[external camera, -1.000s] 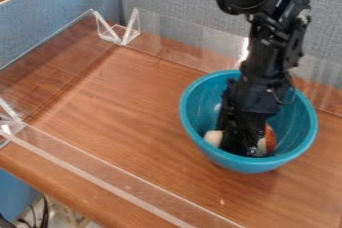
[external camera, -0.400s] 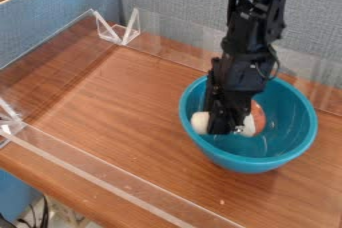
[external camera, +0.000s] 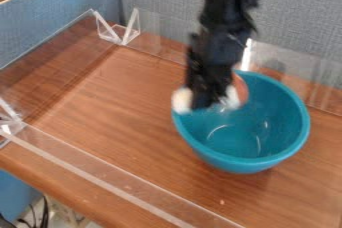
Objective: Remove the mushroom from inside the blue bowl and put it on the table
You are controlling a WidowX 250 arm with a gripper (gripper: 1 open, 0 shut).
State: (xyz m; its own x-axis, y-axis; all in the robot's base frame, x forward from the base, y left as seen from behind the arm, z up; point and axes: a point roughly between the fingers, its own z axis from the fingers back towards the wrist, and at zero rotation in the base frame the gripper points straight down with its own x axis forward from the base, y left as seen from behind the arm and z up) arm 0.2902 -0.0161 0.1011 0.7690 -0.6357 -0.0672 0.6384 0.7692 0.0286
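I have a single camera view to work from, and I read it as a clock face with 12 at the top. I count one robot arm, one gripper [external camera: 203, 100], one blue bowl [external camera: 243, 144] and one mushroom [external camera: 234, 94]. The arm [external camera: 230, 17] comes down from about 1 o'clock, and it is blurred, as is the gripper at its end.

My gripper is clenched on the mushroom, dark fingers crossing in front of it, so I see the piece only in parts. Its orange-brown cap shows on the 3 o'clock side of the fingers and its pale stem on the 9 o'clock side. The long axis lies roughly level, from 9 to 3, cap end pointing to 3 o'clock. I see it at the bowl's 10 o'clock rim, the stem end reaching past the rim in the picture; I can't judge how high it hangs.

The bowl stands upright on the table [external camera: 114, 107], toward 4 o'clock from the middle of my view. One clear bracket [external camera: 118, 28] stands near 11 o'clock, by the clear edging.
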